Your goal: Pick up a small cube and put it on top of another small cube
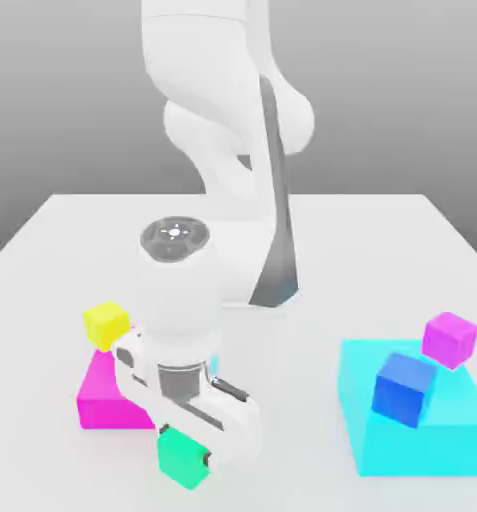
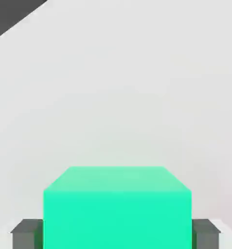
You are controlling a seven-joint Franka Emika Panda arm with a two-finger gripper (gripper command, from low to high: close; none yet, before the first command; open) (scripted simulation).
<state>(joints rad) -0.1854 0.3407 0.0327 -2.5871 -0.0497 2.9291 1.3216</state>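
Externally, the gripper (image 1: pixel 190 452) stood low over the table (image 1: pixel 72 240), clamped on the small cube (image 1: pixel 183 458) directly beneath the hand. From the hand view, both fingers (image 2: pixel 26 233) flanked the cube centrally; lifting should proceed vertically, without tilt.

A white tabletop (image 1: pixel 72 240) (matte, evenly lit) spreads from near to far under soft light. Beyond its far edge hangs a plain grey backdrop (image 1: pixel 62 100), possibly a wall.
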